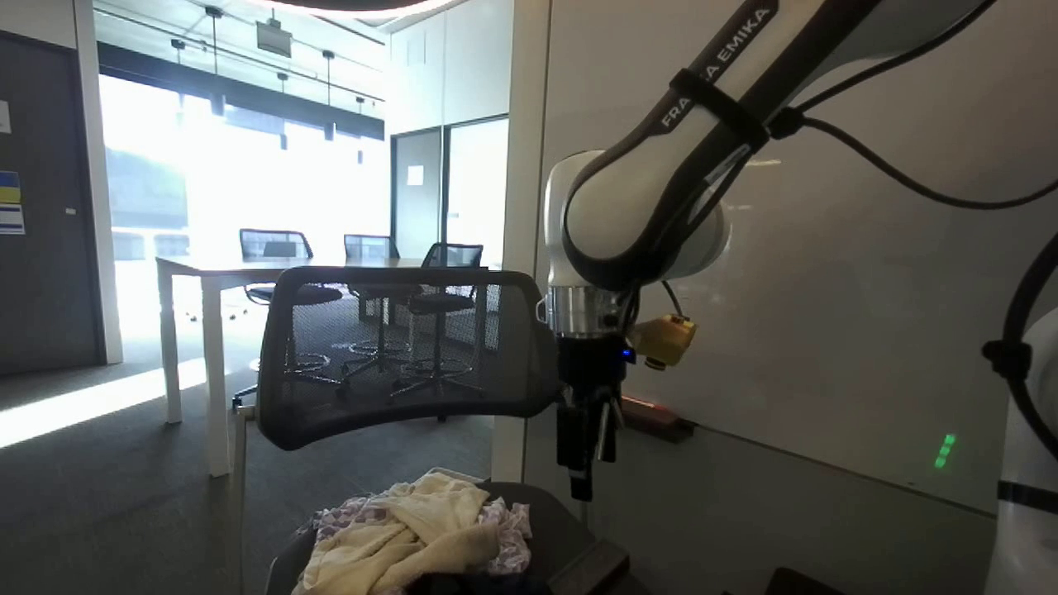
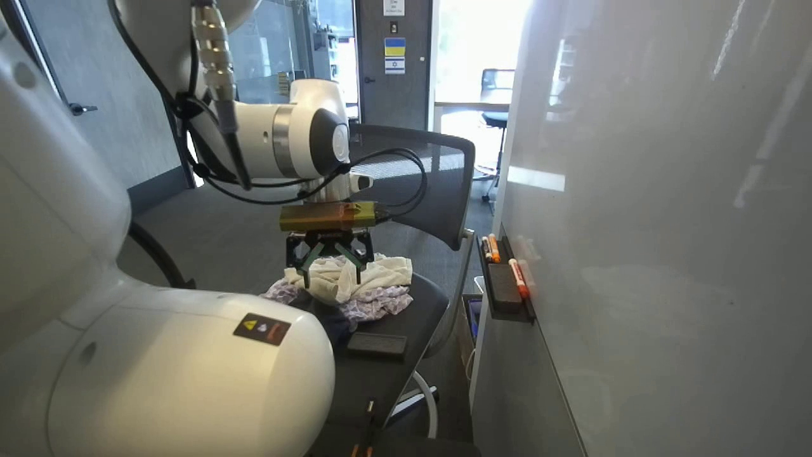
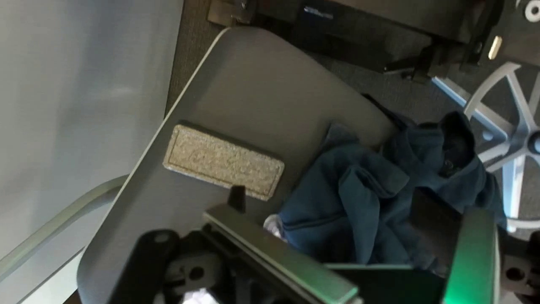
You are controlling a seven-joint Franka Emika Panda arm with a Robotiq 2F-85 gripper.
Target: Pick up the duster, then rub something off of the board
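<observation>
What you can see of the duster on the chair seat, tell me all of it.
The duster is a rectangular block with rounded corners. Its upper face looks like felt, tan-grey and speckled, with a line running just inside the edge; in both exterior views it looks darker. It lies flat on the chair seat, one end near the edge facing the board. A dark blue cloth lies beside it, apart. The open end effector doesn't touch it.

My fingers point(image 3: 472, 261) show grey and green. From my wrist, the duster point(image 3: 223, 162) is speckled tan. I see a white board point(image 2: 660, 241), cream cloth point(image 1: 417, 529), lilac-and-white patterned fabric point(image 2: 380, 304), a dark blue garment point(image 3: 363, 202), orange markers point(image 2: 517, 276).
</observation>
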